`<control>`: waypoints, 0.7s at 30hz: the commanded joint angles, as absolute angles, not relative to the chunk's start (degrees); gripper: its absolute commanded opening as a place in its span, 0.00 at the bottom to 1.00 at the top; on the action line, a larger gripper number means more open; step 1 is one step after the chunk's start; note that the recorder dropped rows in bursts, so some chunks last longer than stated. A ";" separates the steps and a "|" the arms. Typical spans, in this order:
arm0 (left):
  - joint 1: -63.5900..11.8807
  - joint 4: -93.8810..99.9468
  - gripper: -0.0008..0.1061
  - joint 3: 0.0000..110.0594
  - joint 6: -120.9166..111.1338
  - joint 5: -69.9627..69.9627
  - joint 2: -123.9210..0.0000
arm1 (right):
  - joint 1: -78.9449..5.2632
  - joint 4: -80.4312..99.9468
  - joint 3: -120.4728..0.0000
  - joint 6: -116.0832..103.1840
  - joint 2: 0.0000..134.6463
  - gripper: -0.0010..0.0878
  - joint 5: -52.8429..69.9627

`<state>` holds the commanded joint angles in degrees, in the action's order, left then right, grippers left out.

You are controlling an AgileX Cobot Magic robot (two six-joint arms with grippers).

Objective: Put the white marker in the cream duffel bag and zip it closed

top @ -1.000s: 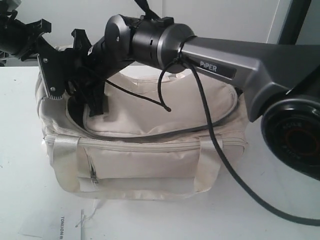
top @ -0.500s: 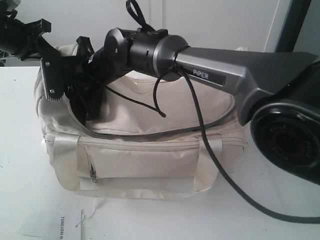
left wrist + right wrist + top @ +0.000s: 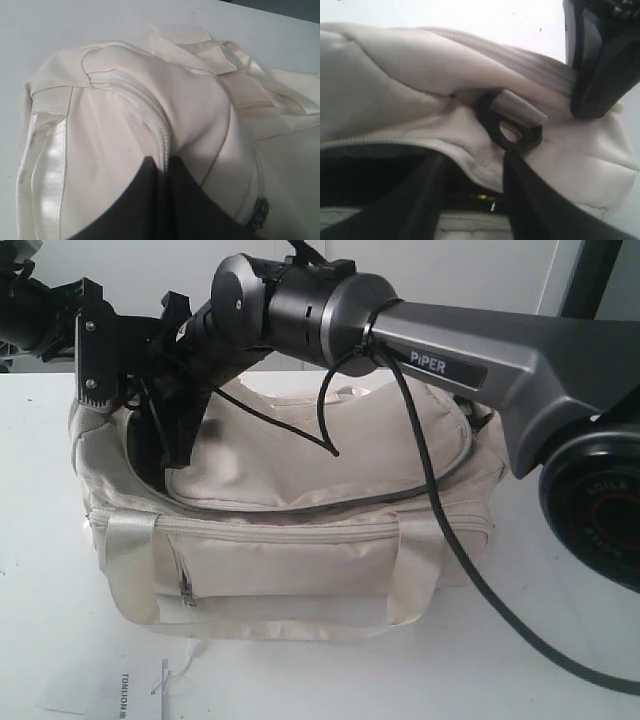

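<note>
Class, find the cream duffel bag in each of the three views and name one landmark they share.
Exterior view: cream duffel bag fills the middle.
Left wrist view: it fills most of the frame.
Right wrist view: it fills nearly the whole frame.
Shared landmark: its top zip.

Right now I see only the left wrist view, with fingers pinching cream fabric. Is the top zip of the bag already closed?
Observer: No. The exterior view shows the cream duffel bag gaping open at the left of that view.
Operator: Where is the other gripper?
Observer: Its wrist view shows the right gripper at that open end, fingers apart, with the bag's edge between them.
</note>
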<state>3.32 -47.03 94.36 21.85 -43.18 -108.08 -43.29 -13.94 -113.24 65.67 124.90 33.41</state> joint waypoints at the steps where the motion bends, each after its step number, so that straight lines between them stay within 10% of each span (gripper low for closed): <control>1: 3.32 -47.03 0.01 94.36 21.85 -43.18 -108.08 | -43.29 -11.71 -113.24 61.83 124.90 0.63 33.27; 16: 3.32 -47.03 0.01 94.36 21.85 -42.95 -108.08 | -43.60 -21.01 -113.24 32.08 124.62 0.62 45.29; 21: 3.32 -47.03 0.01 94.36 21.85 -42.95 -108.08 | -43.38 -22.57 -113.24 32.23 126.32 0.39 43.88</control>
<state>3.32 -47.03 94.36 21.85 -42.95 -108.08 -43.38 -22.57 -113.24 32.23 126.32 43.88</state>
